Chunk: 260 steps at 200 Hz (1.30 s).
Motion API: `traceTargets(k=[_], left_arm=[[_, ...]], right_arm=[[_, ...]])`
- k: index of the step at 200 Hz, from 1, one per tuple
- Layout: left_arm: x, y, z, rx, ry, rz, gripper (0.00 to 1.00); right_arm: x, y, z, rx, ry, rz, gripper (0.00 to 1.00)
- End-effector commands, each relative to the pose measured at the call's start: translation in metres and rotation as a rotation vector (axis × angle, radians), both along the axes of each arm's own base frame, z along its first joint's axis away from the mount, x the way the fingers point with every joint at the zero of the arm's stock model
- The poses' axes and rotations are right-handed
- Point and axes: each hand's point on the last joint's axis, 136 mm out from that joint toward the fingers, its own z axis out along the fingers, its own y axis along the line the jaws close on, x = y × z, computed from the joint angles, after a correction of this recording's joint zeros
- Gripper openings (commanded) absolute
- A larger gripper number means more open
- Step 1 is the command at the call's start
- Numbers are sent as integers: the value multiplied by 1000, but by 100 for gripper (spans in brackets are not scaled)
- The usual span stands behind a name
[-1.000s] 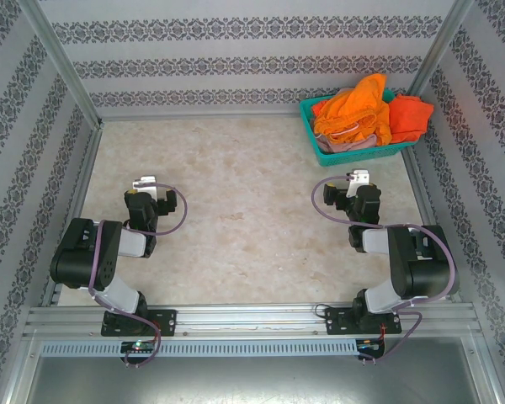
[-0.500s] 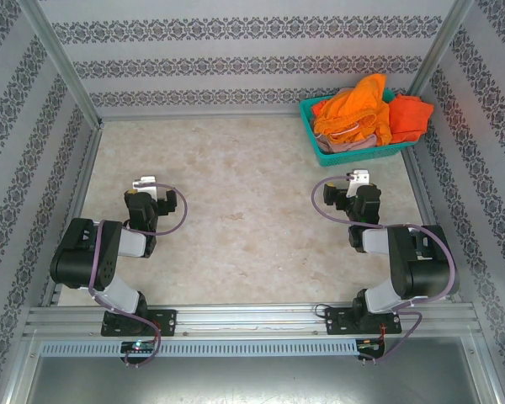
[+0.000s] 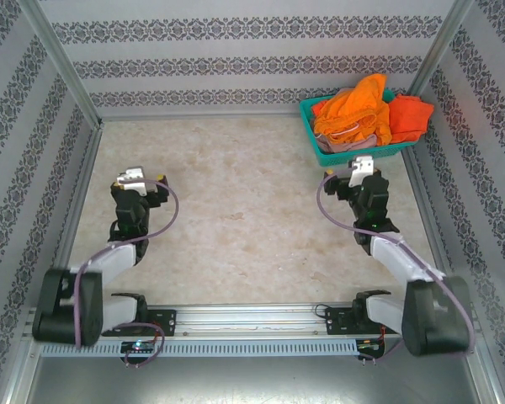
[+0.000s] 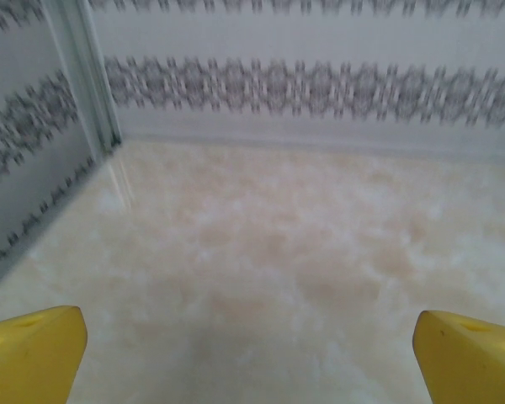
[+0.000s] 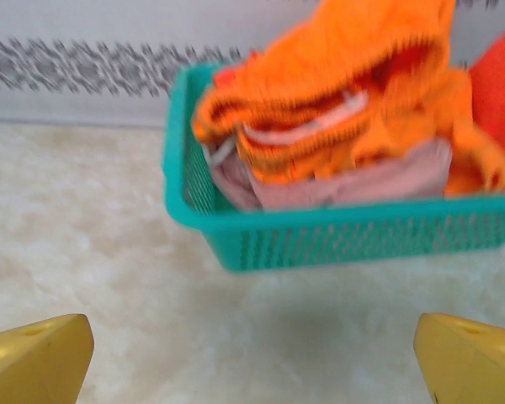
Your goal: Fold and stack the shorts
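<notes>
- Shorts point(image 3: 358, 118) lie crumpled in the teal basket point(image 3: 353, 157) at the far right corner of the table point(image 3: 236, 219). The bright orange pair point(image 5: 345, 76) is on top, the pink pair point(image 5: 353, 181) beneath, and the red-orange pair point(image 3: 411, 118) is draped over the right rim. No clear long axis.
- Left gripper point(image 4: 252, 362) and right gripper point(image 5: 252, 353) gape wide, both empty.
- Both have risen since a second ago, the right one now facing the basket. The heap is unmoved.

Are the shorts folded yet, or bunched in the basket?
Bunched, unfolded: the bright orange pair lies crumpled over the pink pair inside the teal basket, the red-orange pair beside them.
</notes>
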Motion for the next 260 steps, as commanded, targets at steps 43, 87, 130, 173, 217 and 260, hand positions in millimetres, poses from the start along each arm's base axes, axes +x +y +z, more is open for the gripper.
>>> traceTargets(k=[43, 87, 130, 173, 217, 260], left_arm=[[-37, -51, 67, -298, 32, -250, 100], [-48, -83, 77, -449, 72, -411, 97], [-51, -95, 69, -485, 127, -465, 96], [-50, -98, 64, -506, 143, -478, 96], [-49, -100, 61, -518, 145, -481, 95], [-47, -100, 58, -528, 146, -477, 95]], right_arm=[[18, -2, 78, -165, 165, -47, 97], [74, 7, 59, -385, 338, 13, 97], [124, 11, 5, -572, 487, 84, 97], [169, -1, -35, -730, 558, 54, 97], [205, -8, -42, -817, 542, 4, 92], [222, -11, -51, -837, 546, 20, 69]])
